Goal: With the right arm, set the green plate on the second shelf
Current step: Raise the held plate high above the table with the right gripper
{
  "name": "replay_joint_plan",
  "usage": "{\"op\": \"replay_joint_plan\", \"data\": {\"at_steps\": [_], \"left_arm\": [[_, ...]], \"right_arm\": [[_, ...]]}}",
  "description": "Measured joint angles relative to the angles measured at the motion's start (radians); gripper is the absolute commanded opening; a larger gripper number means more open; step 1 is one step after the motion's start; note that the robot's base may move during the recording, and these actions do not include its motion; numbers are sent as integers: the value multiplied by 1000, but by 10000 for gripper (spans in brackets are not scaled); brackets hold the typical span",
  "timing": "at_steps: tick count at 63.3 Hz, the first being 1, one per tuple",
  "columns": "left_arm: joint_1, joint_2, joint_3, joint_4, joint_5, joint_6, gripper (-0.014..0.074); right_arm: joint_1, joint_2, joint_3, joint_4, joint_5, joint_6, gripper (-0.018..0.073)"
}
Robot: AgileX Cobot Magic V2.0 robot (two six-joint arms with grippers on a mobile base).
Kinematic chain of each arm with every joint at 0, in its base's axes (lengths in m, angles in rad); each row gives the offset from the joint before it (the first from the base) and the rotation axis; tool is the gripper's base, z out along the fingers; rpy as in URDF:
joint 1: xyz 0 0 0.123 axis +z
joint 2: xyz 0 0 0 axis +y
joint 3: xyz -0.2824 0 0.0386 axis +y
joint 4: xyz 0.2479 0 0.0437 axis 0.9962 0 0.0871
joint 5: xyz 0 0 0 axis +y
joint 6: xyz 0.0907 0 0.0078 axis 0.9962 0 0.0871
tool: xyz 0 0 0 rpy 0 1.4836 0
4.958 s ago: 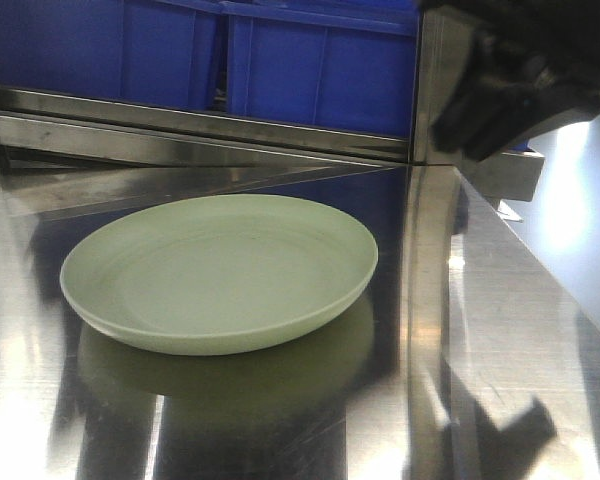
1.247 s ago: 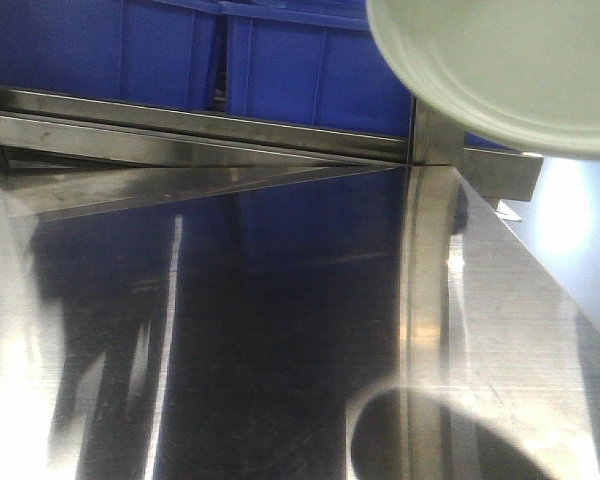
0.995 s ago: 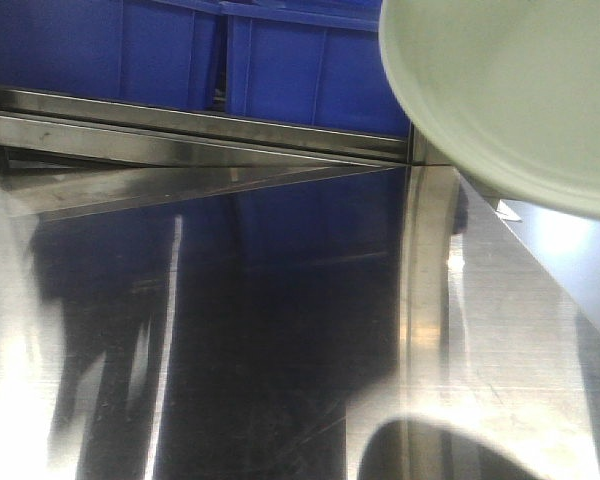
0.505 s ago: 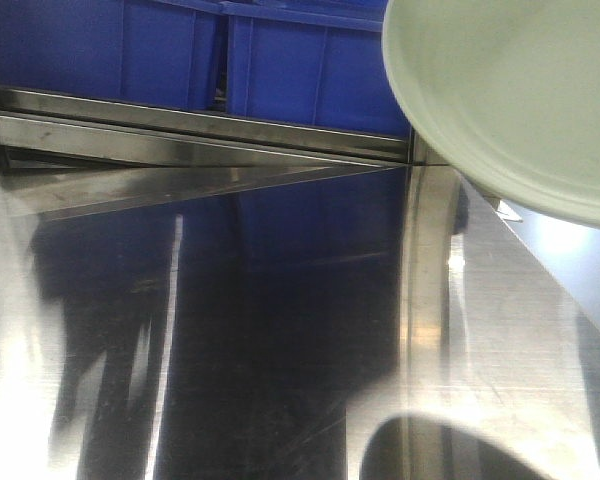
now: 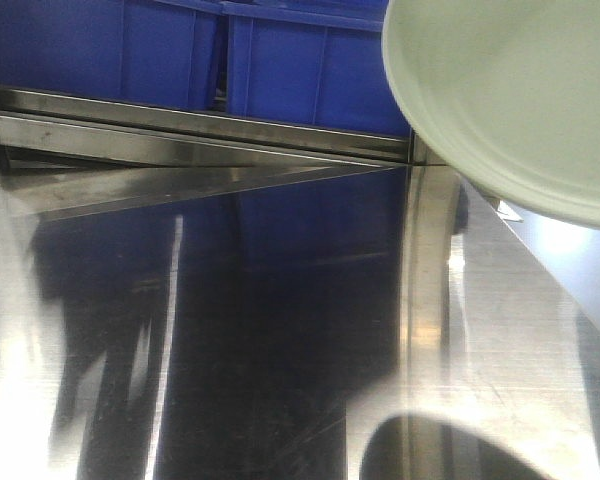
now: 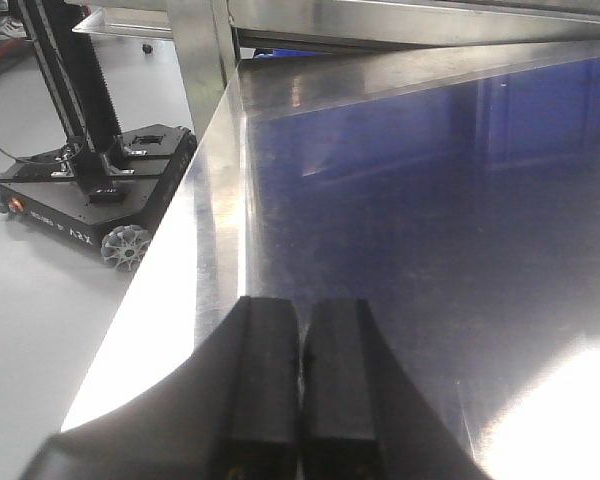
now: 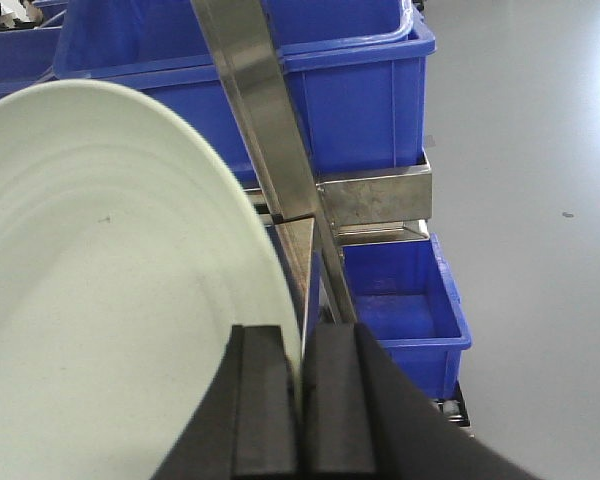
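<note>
The green plate [image 5: 510, 95] hangs tilted in the air at the upper right of the front view, above the steel table's right edge. In the right wrist view the same pale plate [image 7: 110, 300] fills the left half, and my right gripper [image 7: 301, 350] is shut on its rim, one finger on each face. My left gripper [image 6: 301, 345] is shut with nothing between its fingers, low over the steel table [image 6: 400, 200] near its left edge. The right gripper itself is hidden in the front view.
Blue bins [image 5: 280, 60] stand behind a steel rail [image 5: 200, 135] at the table's far side. A steel upright post [image 7: 265, 150] and blue bins on shelves [image 7: 370, 90] lie just past the plate. A wheeled black robot base [image 6: 90, 190] stands on the floor to the left.
Five seconds ago the plate lay flat on the table. It now hangs lifted and tilted at the upper right. Over the last second it has barely moved.
</note>
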Motion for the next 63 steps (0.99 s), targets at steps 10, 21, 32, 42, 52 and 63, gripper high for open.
{"op": "replay_joint_plan", "data": {"at_steps": [10,21,32,42,52,63], "left_arm": [[0,0,0,0,0,0,125],[0,0,0,0,0,0,125],[0,0,0,0,0,0,125],[0,0,0,0,0,0,125],[0,0,0,0,0,0,125],[0,0,0,0,0,0,125]], "right_arm": [[0,0,0,0,0,0,55],[0,0,0,0,0,0,55],[0,0,0,0,0,0,55],[0,0,0,0,0,0,55],[0,0,0,0,0,0,55],[0,0,0,0,0,0,55]]}}
